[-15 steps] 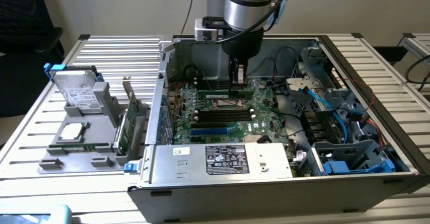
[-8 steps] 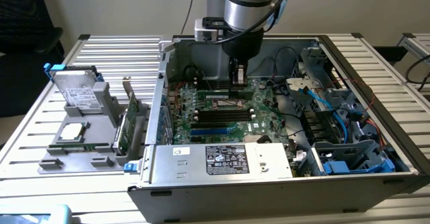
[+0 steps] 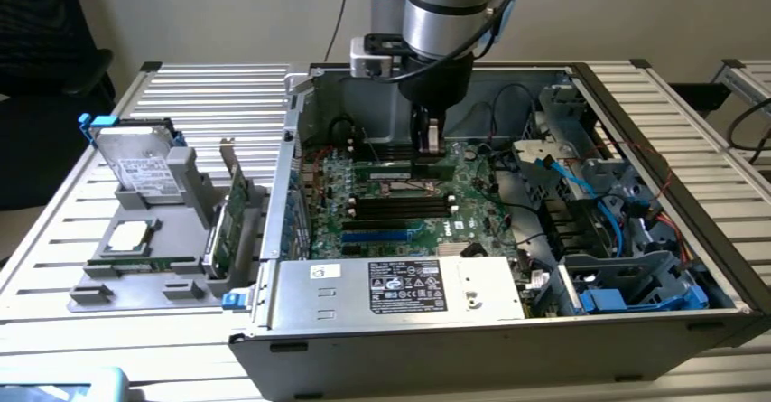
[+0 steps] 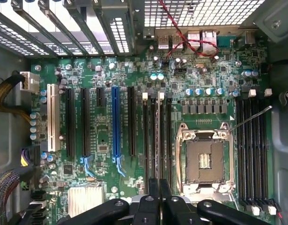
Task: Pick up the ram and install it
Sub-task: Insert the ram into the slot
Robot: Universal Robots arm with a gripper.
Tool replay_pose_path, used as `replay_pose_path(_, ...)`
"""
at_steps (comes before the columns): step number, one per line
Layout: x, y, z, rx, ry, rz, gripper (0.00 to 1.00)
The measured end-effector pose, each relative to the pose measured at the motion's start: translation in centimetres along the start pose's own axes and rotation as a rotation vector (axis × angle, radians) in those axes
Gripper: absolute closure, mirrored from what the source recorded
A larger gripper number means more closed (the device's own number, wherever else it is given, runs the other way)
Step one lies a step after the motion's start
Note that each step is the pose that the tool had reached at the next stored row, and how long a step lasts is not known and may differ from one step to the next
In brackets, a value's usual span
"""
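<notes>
The ram (image 3: pixel 404 177) is a narrow green stick with a pale label, held on edge above the motherboard slots inside the open computer case. My gripper (image 3: pixel 431 152) comes straight down onto it near the end at the exterior view's right, shut on its top edge. In the wrist view the ram (image 4: pixel 156 140) shows edge-on as a thin pale strip between two white slot clips. It runs straight into the closed black fingers (image 4: pixel 154 206) of my gripper (image 4: pixel 160 197). The part of the ram under the fingers is hidden.
Black and blue expansion slots (image 4: pixel 114 122), the bare CPU socket (image 4: pixel 204 159) and another bank of memory slots (image 4: pixel 254 145) surround the ram. Blue cables and a drive cage (image 3: pixel 627 285) fill the case's right side. A grey fixture (image 3: pixel 151 239) holding parts sits outside on the left.
</notes>
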State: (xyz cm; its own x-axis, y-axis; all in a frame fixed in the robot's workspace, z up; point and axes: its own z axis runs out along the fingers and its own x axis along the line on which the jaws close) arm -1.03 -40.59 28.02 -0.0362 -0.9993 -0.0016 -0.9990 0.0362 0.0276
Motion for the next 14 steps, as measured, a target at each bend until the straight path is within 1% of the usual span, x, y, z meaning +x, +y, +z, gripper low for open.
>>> replay_pose_path(7, 0.13, -0.02, 0.4, 0.0002, 0.0033, -0.004, 0.87)
replay_pose_path(9, 0.13, -0.03, 0.62, 0.0003, 0.0067, -0.006, 0.87)
replay_pose_path(10, 0.13, -0.03, 0.8, 0.0003, 0.0099, -0.007, 0.87)
replay_pose_path(14, 0.13, -0.04, 1.03, 0.0004, 0.0137, -0.009, 0.87)
